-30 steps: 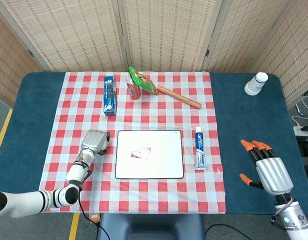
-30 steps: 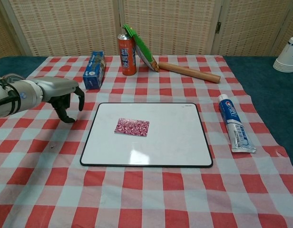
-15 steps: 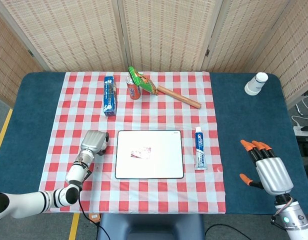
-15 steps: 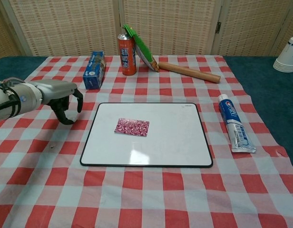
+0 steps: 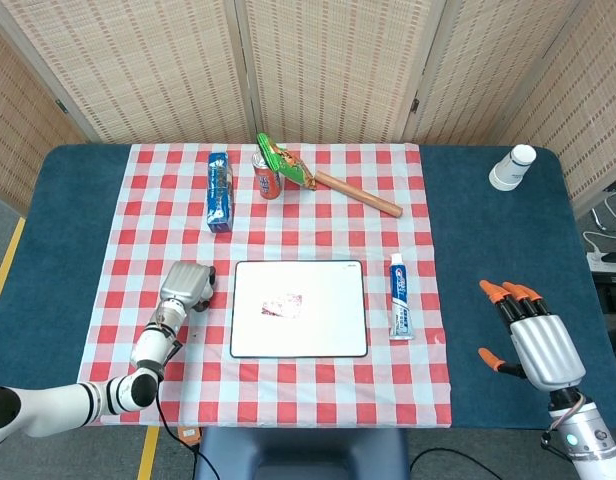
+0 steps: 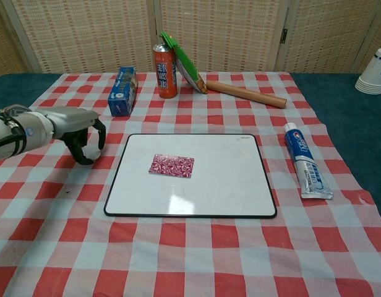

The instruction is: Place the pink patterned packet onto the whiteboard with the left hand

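Checked cloth over a blue table (image 5: pixel 48 230), bamboo screens behind. Head view: pink patterned packet (image 5: pixel 281 304) lies flat on the whiteboard (image 5: pixel 328 330); left hand (image 5: pixel 186 284) sits just left of the board, holding nothing. Right hand (image 5: pixel 533 335) hangs well apart, fingers spread, empty. Paper cups (image 5: pixel 511 167) stacked, contents unseen.

Chest view: left hand (image 6: pixel 76 127) has drawn back leftward over the last second, fingers curled downward and apart. Placement looks done; hand retreating.
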Controlling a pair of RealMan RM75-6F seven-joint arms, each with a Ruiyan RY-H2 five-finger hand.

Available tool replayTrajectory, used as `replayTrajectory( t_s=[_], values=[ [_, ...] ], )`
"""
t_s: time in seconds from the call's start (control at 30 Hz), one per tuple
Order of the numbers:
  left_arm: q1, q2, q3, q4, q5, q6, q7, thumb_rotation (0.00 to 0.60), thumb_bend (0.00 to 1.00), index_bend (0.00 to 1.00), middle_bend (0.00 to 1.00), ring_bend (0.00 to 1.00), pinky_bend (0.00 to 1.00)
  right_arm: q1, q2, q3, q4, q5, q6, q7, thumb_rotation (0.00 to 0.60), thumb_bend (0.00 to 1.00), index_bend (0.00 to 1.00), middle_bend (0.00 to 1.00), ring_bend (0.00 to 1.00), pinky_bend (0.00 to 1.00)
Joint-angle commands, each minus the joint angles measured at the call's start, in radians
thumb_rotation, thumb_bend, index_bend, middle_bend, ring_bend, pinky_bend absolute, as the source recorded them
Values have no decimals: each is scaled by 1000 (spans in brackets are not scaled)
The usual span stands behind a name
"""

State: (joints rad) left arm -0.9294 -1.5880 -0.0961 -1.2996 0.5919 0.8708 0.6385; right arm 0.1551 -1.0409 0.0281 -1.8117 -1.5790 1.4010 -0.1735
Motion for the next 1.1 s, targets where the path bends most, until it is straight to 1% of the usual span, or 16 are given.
replayTrajectory(
  t_s=[0.03,0.43,0.7,0.9,1.1],
  values=[
    [-1,0,-2,4,-3,-2,3,600,281,442,1000,1000,980,0,0,-1,0,-1,1,0,547,154,31,165,124,173],
    [3,-3,-4,25,-5,-27,-7,600,281,461,1000,1000,981,0,1,0,-1,1,0,-1,548,154,31,165,124,173],
    [4,-3,-9,27,-4,-36,-16,600,285,504,1000,1000,990,-1,1,1,-3,3,2,-1,547,154,31,165,124,173],
    [5,-9,-7,35,-5,-37,-15,600,301,511,1000,1000,991,-1,2,2,-1,4,2,2,547,153,31,165,124,173],
    [3,4,-13,22,-4,-33,-14,600,301,511,1000,1000,992,1,2,1,-2,5,-1,0,549,154,31,165,124,173]
  ],
)
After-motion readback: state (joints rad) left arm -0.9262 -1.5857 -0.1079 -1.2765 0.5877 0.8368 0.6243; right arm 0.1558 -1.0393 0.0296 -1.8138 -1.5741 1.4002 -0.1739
